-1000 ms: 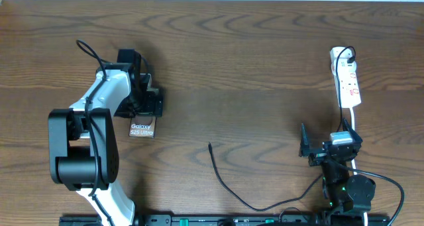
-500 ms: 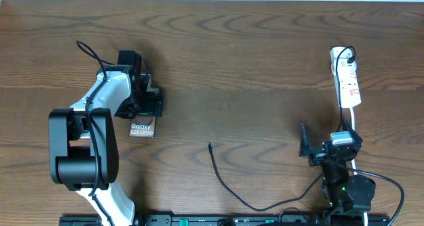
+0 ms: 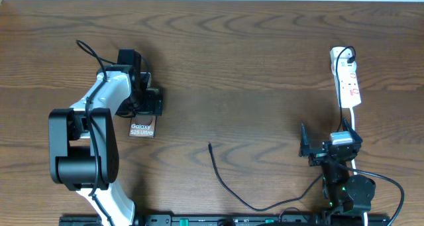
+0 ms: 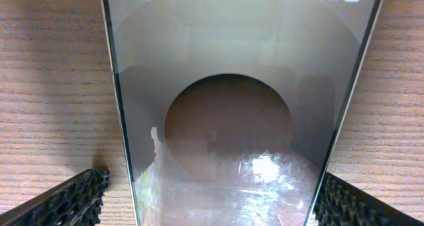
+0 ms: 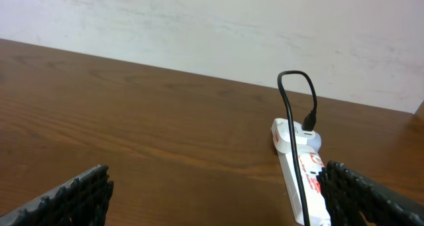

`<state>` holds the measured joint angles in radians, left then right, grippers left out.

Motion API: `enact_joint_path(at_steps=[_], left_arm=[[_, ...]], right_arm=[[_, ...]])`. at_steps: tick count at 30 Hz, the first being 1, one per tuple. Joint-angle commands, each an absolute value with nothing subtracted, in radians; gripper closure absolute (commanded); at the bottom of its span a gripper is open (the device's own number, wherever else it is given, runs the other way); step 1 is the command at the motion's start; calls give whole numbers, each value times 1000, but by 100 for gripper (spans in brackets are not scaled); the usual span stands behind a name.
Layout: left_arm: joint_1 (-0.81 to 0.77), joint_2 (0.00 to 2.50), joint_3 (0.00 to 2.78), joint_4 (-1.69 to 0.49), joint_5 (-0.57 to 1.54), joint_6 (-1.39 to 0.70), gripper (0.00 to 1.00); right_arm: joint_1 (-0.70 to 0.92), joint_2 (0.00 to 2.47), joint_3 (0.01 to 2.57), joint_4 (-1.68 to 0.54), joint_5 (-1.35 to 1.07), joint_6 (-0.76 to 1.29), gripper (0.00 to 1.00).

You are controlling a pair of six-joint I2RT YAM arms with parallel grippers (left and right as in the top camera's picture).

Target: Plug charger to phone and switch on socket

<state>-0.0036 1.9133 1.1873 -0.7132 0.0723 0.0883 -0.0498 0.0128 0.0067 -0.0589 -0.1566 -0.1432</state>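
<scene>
Nearest the robot's base, the charger lay as a thin black line on the tabletop, curving in from the right arm's side and ending in its connector tip, which pointed away from the base in the open ground between the two arms. To the right of that tip, the right tool sat raised with its jaws spread wide and nothing between them. Its wrist view showed the tabletop and the socket beyond the pads. To the left and a little farther out lay the phone, long axis running near to far, with its lettered end toward the base and the rest hidden beneath the left tool. That tool was also fully spread, its pads straddling the phone's long edges just beside them, gripping nothing as far as the wrist view told. The tip lay to the right of the phone and well apart from it, so the plug had to travel leftward. The left arm was nearer, yet it was occupied over the phone, so the free right arm looked the likelier carrier. Farthest, beyond the right tool, lay the socket, its long axis also near to far.
</scene>
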Motion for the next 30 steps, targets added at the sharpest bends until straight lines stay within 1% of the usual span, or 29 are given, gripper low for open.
enact_joint_path(at_steps=[1, 30], left_arm=[[-8, 1916, 1180, -711, 59, 124, 2], [-17, 1936, 1180, -698, 59, 123, 2]], right_arm=[[-43, 7, 6, -64, -151, -154, 1], [-43, 7, 6, -64, -151, -154, 1]])
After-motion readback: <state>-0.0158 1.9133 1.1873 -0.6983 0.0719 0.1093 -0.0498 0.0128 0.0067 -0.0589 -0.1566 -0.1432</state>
